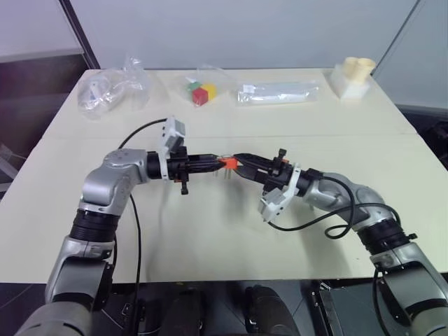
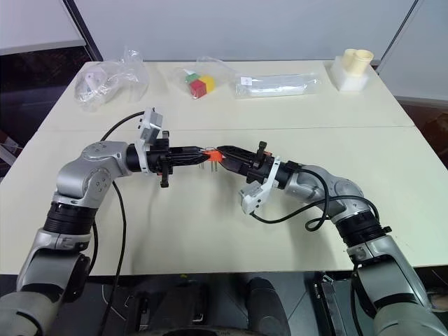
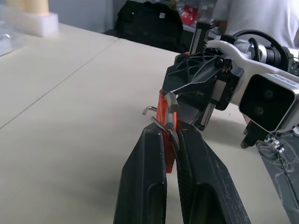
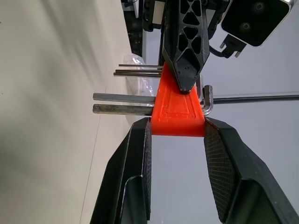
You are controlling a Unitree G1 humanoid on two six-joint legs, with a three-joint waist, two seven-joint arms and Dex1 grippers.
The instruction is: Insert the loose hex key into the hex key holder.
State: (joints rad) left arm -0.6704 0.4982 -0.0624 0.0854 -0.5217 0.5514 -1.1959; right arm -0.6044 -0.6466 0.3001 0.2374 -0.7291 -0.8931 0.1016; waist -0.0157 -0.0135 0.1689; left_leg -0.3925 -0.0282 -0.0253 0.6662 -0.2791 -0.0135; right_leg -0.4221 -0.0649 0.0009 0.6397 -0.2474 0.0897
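Above the middle of the table, my two grippers meet tip to tip. My right gripper (image 4: 177, 124) is opening to let go of the red-orange hex key holder (image 4: 177, 111). Several short grey keys (image 4: 122, 103) stick out of the holder. My left gripper (image 3: 170, 134) is shut on the narrow end of the holder (image 3: 164, 108). In the head views the holder (image 1: 227, 163) shows as a small orange spot between the left gripper (image 1: 215, 162) and the right gripper (image 1: 238, 160).
Along the table's far side lie a crumpled clear bag (image 1: 112, 89), a bag with red, green and yellow cubes (image 1: 201, 92), a long clear packet (image 1: 278, 92) and a cream block with two cylinders (image 1: 355, 75). A person in white (image 3: 252, 14) stands beyond the table.
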